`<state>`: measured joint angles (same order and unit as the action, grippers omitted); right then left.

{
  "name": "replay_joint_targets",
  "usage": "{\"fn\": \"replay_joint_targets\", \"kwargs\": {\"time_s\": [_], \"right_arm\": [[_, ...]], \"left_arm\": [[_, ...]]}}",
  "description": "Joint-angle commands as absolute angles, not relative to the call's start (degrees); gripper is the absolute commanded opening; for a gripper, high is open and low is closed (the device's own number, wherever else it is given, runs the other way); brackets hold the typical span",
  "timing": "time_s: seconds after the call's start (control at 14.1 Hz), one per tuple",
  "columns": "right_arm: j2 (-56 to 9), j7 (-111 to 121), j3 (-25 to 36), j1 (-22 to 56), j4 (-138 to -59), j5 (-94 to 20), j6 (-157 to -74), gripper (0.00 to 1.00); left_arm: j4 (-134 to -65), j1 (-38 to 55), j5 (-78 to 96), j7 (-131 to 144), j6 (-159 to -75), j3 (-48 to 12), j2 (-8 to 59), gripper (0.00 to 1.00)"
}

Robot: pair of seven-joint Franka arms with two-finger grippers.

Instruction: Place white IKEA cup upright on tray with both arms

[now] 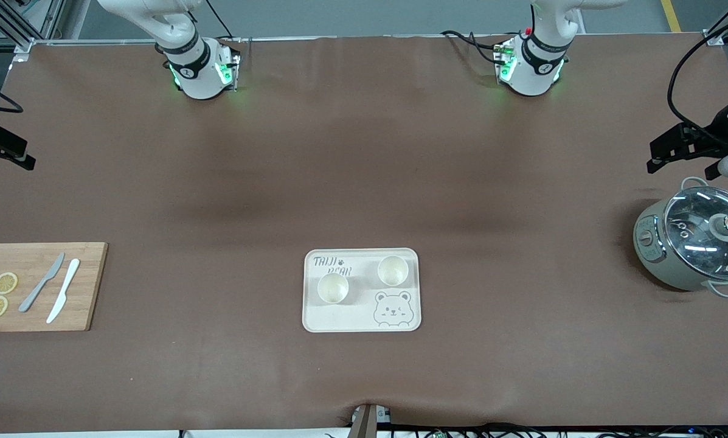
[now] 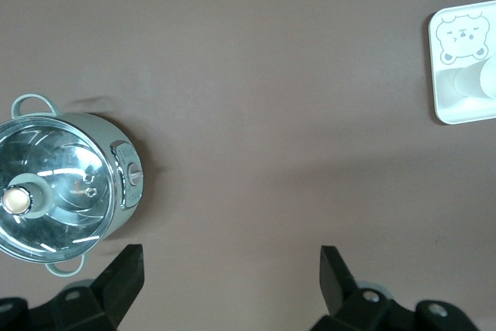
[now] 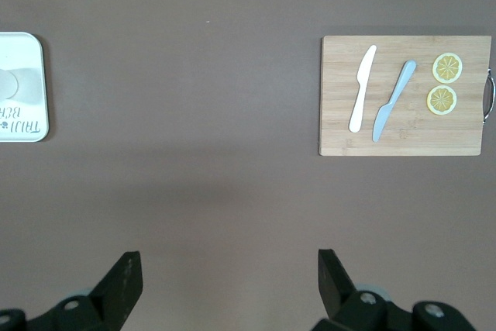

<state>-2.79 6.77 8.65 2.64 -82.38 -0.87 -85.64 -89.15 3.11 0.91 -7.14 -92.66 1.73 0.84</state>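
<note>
1. Tray [image 1: 339,320] – cream, "TAIJI BEAR" lettering, sits around 6 o'clock from table centre in the front view, flat on the brown cover and square to the table edge.
2. Two white cups are on it, both upside down with bases up. One cup [image 1: 332,288] is just under the lettering. The other cup [image 1: 393,271] is at roughly 2 o'clock from the first, above the bear face drawing [image 1: 392,308], which fills the tray's 5 o'clock corner. The cups are apart, not touching, and each is well inside the rim. I read that spacing as one cup per arm.
3. Left gripper [image 2: 231,281] – released and holding nothing, fingers [image 2: 124,278] spread wide. It hangs over bare table beside the electric pot with the glass lid [image 1: 695,243], at about 3 o'clock toward the left arm's end.
4. Right gripper [image 3: 229,281] – also released and empty. It hangs over bare table at about 9 o'clock, toward the right arm's end, with the bamboo cutting board [image 1: 35,286] nearer the front camera.
5. On the board are two lemon slices [image 1: 5,283], a grey knife [image 1: 41,283] and a white knife [image 1: 64,291]. None of these belong to the task, and nothing is near them.
6. My judgement is that the placing isn't done yet. Both arms are still clear of the tray, and the cups have yet to be turned upright.
</note>
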Motion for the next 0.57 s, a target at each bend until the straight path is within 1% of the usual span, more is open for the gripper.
{"fn": "replay_joint_targets", "kwargs": {"time_s": [0.0, 0.07, 0.5], "right_arm": [[-2.7, 5.8, 8.5, 2.9, -81.9, 0.4, -85.3, 1.0], [-2.7, 5.8, 8.5, 2.9, -81.9, 0.4, -85.3, 1.0], [-2.7, 5.8, 8.5, 2.9, -81.9, 0.4, -85.1, 1.0]], "left_arm": [[-88.8, 3.9, 0.5, -6.5, -91.8, 0.4, 1.1, 1.0], [-88.8, 3.9, 0.5, -6.7, -91.8, -0.3, 1.1, 1.0], [-88.6, 3.3, 0.9, -7.2, -92.5, -0.2, 1.7, 1.0]]}}
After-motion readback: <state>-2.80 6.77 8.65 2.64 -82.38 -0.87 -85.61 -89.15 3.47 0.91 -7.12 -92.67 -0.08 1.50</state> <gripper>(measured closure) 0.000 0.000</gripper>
